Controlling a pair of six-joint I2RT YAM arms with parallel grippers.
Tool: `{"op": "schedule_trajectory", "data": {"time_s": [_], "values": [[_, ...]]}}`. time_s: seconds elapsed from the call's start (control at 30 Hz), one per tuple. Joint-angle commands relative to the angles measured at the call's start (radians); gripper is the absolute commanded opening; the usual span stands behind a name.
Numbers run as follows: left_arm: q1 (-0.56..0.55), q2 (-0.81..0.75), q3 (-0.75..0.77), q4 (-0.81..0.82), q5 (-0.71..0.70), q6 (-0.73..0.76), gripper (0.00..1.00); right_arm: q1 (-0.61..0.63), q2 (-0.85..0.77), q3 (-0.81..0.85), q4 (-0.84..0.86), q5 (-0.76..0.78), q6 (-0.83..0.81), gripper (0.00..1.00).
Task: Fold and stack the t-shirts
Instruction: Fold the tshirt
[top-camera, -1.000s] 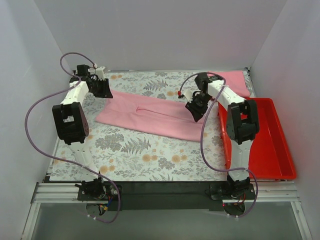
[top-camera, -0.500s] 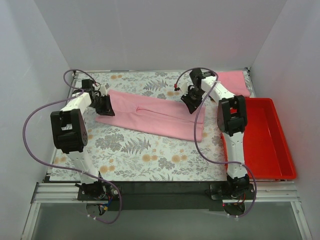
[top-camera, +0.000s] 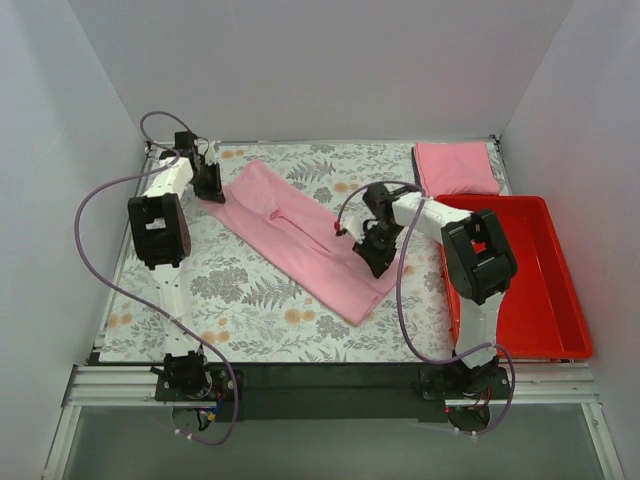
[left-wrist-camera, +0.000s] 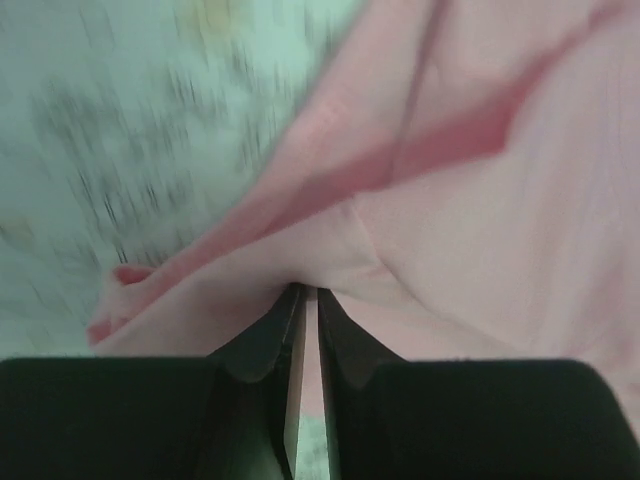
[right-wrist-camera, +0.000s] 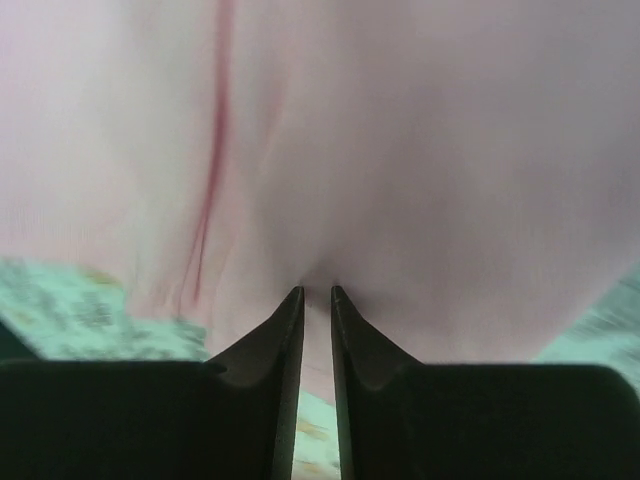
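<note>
**Both hands have swung the shirt onto a diagonal**

Since a second ago the long, half-folded t-shirt (top-camera: 290, 235) has turned from lying crosswise to running aslant over the table (top-camera: 250, 300). It now stretches from the left hand (top-camera: 210, 185) down to just past the right hand (top-camera: 374, 255), which has drawn nearer.

Each wrist view shows the jaws nearly together with pink cloth bunched at the tips. The left hand (left-wrist-camera: 308, 292) is pinching the end of the shirt and the right hand (right-wrist-camera: 317, 292) a spot near the other end.

This looks like the mid-fold step, repositioning the strip. Next, one end probably has to be carried over the other, held taut and square.

A folded t-shirt (top-camera: 455, 168) waits beyond the right hand, and the red tray (top-camera: 560, 300) is at its outer side.
</note>
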Motion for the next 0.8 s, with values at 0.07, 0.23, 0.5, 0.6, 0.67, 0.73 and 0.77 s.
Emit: {"op": "schedule_trajectory", "data": {"time_s": [0.07,0.23,0.5,0.6,0.67,0.73,0.77], "values": [[-0.031,0.365,0.836,-0.189,0.021,0.073,0.19,0.24,-0.161,-0.156,-0.026,-0.28,0.058,0.26],[-0.086,0.03,0.366,0.139,0.12,0.109,0.28,0.231,-0.204,-0.024,-0.023,-0.357,0.09,0.32],[-0.088,-0.206,-0.001,0.168,0.194,0.008,0.26,0.228,-0.052,0.068,-0.019,-0.184,0.07,0.27],[-0.117,-0.206,-0.045,0.125,0.196,-0.017,0.23,0.217,-0.032,0.076,-0.014,-0.115,0.07,0.24],[-0.12,-0.209,-0.104,0.102,0.2,-0.021,0.21,0.199,-0.032,0.073,-0.008,-0.075,0.066,0.23],[-0.122,-0.24,-0.164,0.134,0.191,-0.031,0.19,0.187,-0.034,0.062,-0.002,-0.05,0.063,0.23],[-0.122,-0.257,-0.219,0.155,0.182,-0.038,0.19,0.184,-0.035,0.058,-0.003,-0.041,0.055,0.22]]}}
